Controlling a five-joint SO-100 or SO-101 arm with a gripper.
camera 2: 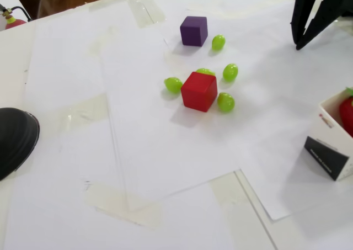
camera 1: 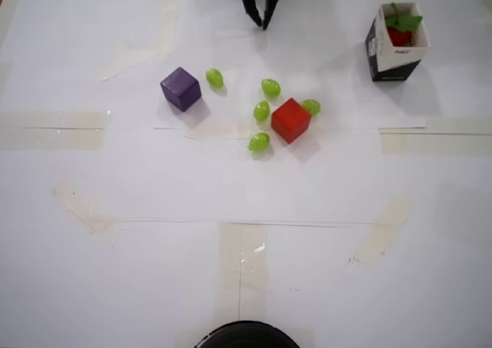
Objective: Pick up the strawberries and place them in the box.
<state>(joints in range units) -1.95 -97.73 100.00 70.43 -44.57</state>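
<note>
1 strawberry (camera 1: pixel 399 34) sits inside the box (camera 1: pixel 382 56), green top up; box stands at the overhead view's right. Overhead view shows the whole box interior; the fixed view crops the box (camera 2: pixel 331 150) at its right edge, only a sliver of red showing. Gripper (camera 1: pixel 262 24) hangs at the top edge, tips down, well apart from the box, fingers nearly together, nothing between them. 5 green grapes (camera 1: pixel 270 87) ring the red cube (camera 1: pixel 290 120); purple cube (camera 1: pixel 181 88) left.

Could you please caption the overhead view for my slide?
Red toy strawberry in paper carton; black gripper empty.
</note>
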